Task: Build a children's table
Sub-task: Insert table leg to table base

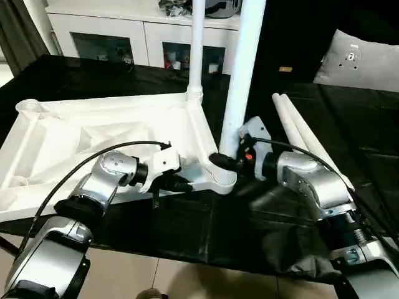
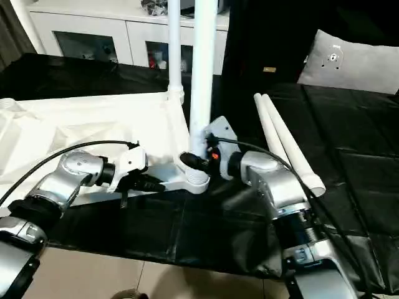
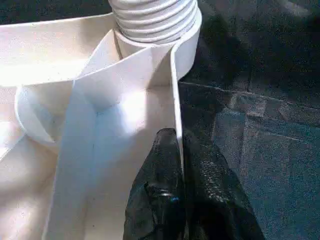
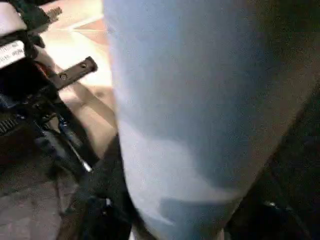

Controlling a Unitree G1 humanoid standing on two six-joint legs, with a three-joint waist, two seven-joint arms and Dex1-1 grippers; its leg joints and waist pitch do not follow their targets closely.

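The children's table top (image 1: 93, 137) lies upside down on the black cloth, ribs facing up. One white leg (image 1: 197, 43) stands upright in its far right corner socket. A second leg (image 1: 243, 75) is held upright over the near right corner socket (image 1: 223, 179). My right gripper (image 1: 224, 161) is shut around this leg just above the socket, and the leg (image 4: 190, 125) shows close up between its fingers. My left gripper (image 1: 181, 184) is shut on the top's near rim (image 3: 176, 90), just left of that socket, with a black finger (image 3: 155, 185) on each side. Two loose legs (image 1: 305, 137) lie to the right.
A white cabinet (image 1: 143, 31) with glass doors stands behind the work. A grey cushion (image 1: 361, 59) rests at the back right. The black cloth (image 1: 187, 230) reaches nearly to the front edge, with pale floor (image 1: 137, 274) below it.
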